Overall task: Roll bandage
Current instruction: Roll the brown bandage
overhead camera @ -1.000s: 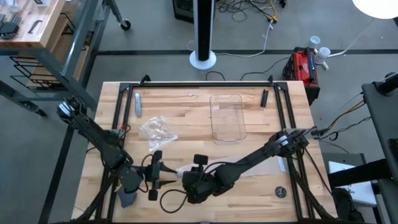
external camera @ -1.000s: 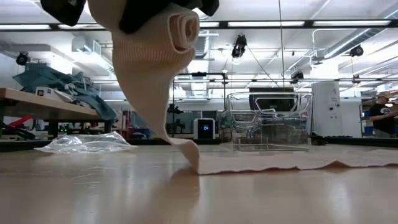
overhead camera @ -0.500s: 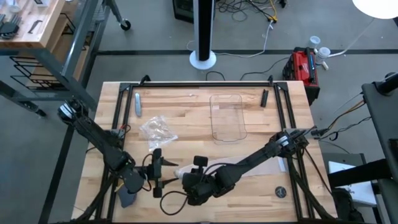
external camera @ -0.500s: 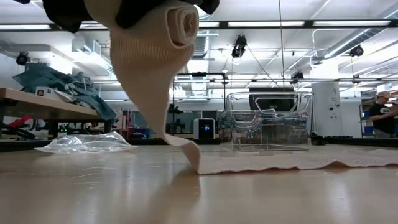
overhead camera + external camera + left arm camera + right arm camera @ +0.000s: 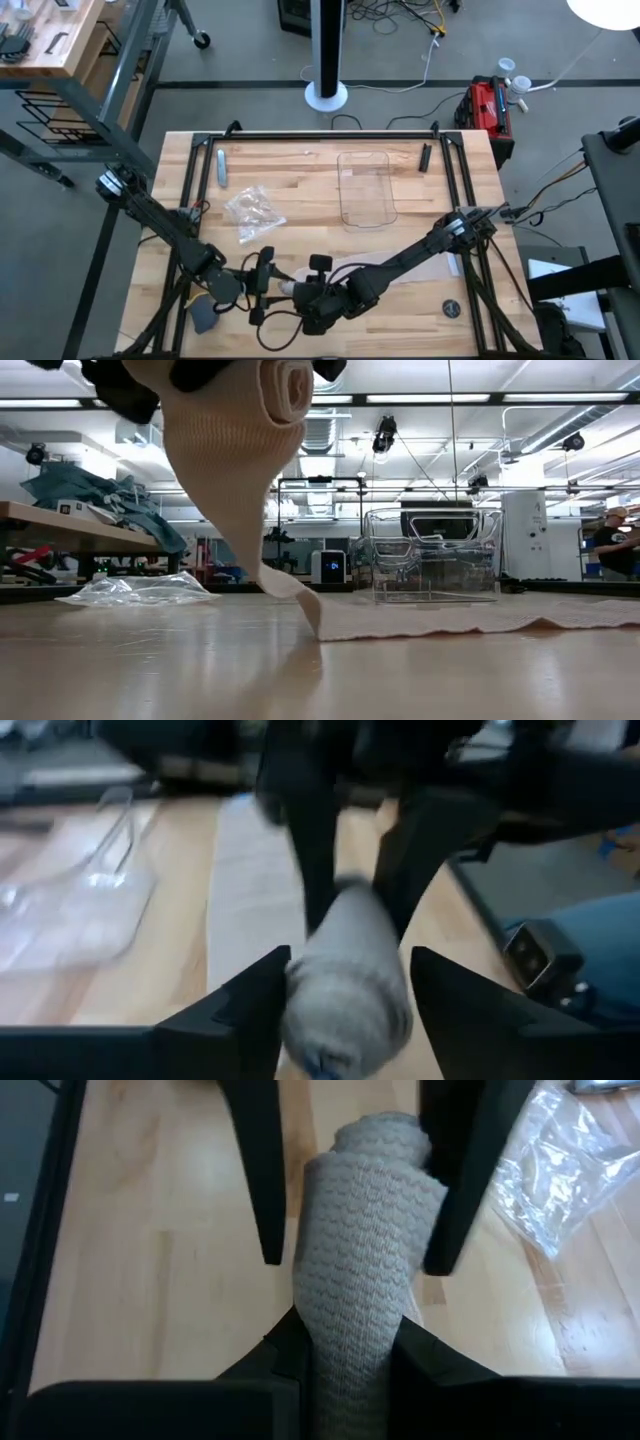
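Above table (image 5: 300, 190): bandage (image 5: 365, 1270) between both claws.

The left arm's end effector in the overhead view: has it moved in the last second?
Yes. The left end effector has slid rightward and slightly toward the table's near edge, away from the crinkly clear plastic wrapper, closing on the right end effector.

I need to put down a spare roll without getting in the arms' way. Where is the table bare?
Bare wood lies between the plastic wrapper and the clear tray. The near edge is crowded: both grippers meet at the bandage.
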Action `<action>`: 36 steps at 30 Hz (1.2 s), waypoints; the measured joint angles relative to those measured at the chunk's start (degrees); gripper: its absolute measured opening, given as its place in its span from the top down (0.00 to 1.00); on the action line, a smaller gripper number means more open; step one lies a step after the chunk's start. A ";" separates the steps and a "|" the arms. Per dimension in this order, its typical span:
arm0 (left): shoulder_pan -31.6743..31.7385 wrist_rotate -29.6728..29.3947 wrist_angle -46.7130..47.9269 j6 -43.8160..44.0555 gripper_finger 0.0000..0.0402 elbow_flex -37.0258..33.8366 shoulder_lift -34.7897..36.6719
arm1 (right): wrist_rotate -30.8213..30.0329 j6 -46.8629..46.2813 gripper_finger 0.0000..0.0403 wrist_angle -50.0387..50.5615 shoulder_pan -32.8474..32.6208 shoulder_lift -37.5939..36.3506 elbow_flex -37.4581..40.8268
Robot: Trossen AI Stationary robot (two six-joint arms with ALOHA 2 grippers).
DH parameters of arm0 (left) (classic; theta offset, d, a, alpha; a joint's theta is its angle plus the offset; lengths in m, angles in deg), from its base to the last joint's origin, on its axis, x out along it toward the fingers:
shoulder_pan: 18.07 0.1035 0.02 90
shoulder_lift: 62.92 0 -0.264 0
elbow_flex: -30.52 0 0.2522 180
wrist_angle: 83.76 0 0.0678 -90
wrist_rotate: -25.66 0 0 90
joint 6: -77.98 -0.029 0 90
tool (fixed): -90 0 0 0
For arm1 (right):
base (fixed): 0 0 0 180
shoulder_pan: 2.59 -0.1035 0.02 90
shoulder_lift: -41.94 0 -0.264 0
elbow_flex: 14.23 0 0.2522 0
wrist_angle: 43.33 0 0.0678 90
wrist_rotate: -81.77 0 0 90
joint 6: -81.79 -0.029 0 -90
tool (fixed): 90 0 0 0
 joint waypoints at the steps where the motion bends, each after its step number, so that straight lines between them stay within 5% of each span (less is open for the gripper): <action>1: 0.00 0.18 -2.07 -2.08 0.55 0.00 -0.14 | 0.14 0.30 0.84 0.00 -0.07 0.00 0.00; 9: 0.01 5.63 -3.94 -4.69 0.92 0.02 -0.03 | 0.56 0.58 0.84 -0.12 -0.65 0.09 0.00; 12: -0.02 5.74 -2.96 -3.41 0.98 0.04 0.10 | 0.55 0.78 0.84 -0.30 -0.67 0.16 0.00; 28: -0.68 4.25 7.51 7.56 0.39 0.00 2.63 | -0.16 0.75 0.84 -1.36 -0.97 0.13 -0.02; 36: -0.59 1.58 6.31 6.77 0.38 0.00 2.46 | -0.08 0.60 0.84 -1.33 -1.06 0.11 -0.02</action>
